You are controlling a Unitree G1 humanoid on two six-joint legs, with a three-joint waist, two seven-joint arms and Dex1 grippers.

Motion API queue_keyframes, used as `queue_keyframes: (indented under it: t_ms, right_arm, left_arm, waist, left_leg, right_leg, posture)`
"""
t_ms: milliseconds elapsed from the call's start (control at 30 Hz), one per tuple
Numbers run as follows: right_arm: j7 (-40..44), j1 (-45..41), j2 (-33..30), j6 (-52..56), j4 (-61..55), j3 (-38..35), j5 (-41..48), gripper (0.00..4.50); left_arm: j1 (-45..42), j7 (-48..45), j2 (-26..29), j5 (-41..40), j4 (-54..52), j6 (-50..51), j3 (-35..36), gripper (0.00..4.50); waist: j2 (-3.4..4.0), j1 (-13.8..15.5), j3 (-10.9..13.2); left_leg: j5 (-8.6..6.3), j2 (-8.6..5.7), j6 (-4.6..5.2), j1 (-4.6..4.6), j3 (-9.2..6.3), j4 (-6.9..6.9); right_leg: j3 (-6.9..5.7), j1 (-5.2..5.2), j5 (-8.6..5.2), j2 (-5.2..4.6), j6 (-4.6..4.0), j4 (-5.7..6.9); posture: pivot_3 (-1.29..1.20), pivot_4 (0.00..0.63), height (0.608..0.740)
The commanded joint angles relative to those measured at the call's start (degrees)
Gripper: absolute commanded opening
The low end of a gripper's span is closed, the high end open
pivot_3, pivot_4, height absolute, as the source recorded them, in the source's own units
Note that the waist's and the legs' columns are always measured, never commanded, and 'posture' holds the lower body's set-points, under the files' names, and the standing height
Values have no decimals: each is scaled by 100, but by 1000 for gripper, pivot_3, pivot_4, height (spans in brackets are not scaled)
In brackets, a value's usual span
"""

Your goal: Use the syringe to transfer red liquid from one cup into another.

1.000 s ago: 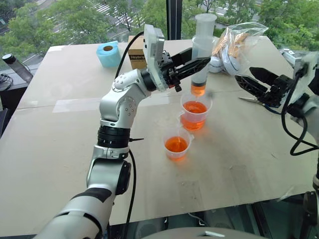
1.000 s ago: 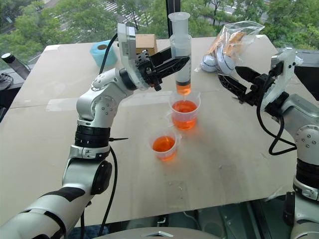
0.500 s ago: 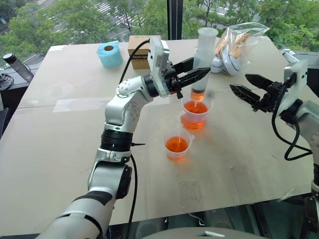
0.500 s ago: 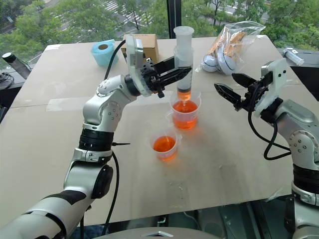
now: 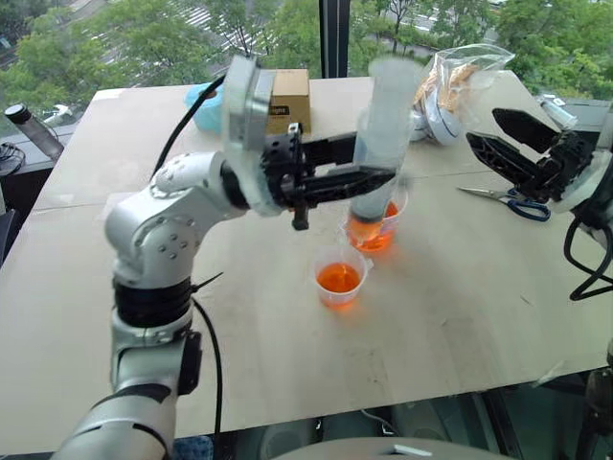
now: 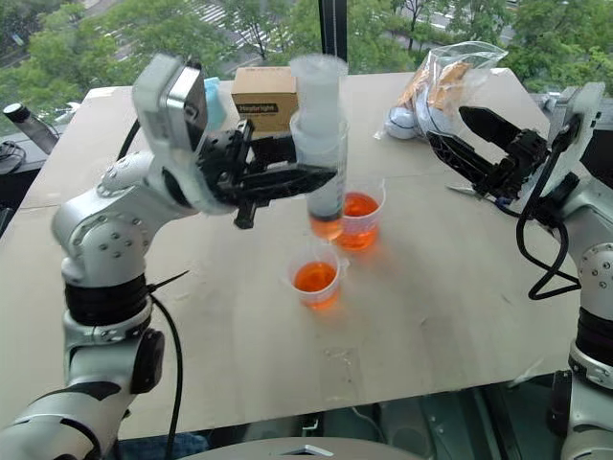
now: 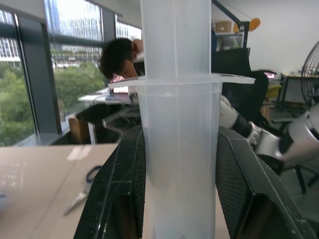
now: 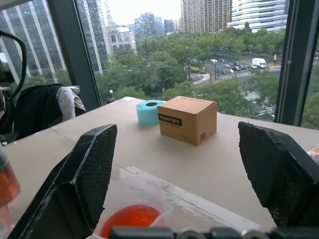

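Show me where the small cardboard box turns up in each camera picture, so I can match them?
Left eye view: cardboard box at the table's far edge, behind the left gripper.
Right eye view: box at the far edge, left of the syringe.
Left wrist view: I can't find it.
Right wrist view: box mid-picture.
Shared landmark: the blue tape roll beside it.

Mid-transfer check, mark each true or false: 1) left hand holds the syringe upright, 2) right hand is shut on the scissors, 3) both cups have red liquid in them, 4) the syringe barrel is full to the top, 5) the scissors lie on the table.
1) True: the left hand is shut on the syringe, barrel upright.
2) False: the right hand is open and holds nothing.
3) True: the stacked cup and the single cup both hold red liquid.
4) False: red liquid sits only at the syringe's bottom.
5) True: the scissors lie on the table.
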Motion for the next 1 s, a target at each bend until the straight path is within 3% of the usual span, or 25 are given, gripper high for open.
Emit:
queue_keyframes:
  t_ms: [33, 200, 367, 633, 1000]
  right_arm:
    - [-20, -393, -71, 200, -115, -167, 541, 4095]
    - [-238, -824, -108, 578, -230, -197, 1289, 4095]
    - [-651, -1196, -321, 1442, -666, 187, 2704, 4095]
    - [-1061, -1645, -373, 1885, -821, 1173, 2518, 4095]
    - [-1380, -1924, -139, 1991, -746, 1396, 2755, 4095]
  left_arm:
    - [334, 174, 202, -185, -496, 6, 203, 1450]
    - [819, 495, 159, -116, -699, -134, 178, 1450]
    - [1094, 546, 106, 105, -628, -384, 91, 1450]
    - [1333, 392, 134, 317, -651, -667, -99, 1450]
    - [1354, 188, 97, 725, -356, -1061, -289, 1450]
  waist:
    - [1, 5, 1]
    - [1, 36, 1]
    - [1, 27, 1]
    - [1, 18, 1]
    - [1, 18, 1]
  left_leg:
    - [0, 0, 0, 0, 0, 0]
    - [0, 0, 0, -2, -2, 0]
    - [0, 0, 1, -1, -6, 0]
    - [-1, 0, 2, 3, -7, 2]
    - [-2, 0, 3, 0, -11, 1]
  right_leg:
    - [-1, 0, 0, 0, 0, 0]
    - [-5, 3, 0, -2, 0, -4]
    - [-9, 8, 0, -4, 0, -7]
    - [-9, 15, 0, -4, -1, -8]
    - [-14, 15, 0, -4, -1, -11]
  posture:
    - [0, 150, 740]
    - [0, 150, 740]
    - [0, 150, 740]
    - [0, 150, 740]
    - [0, 150, 740]
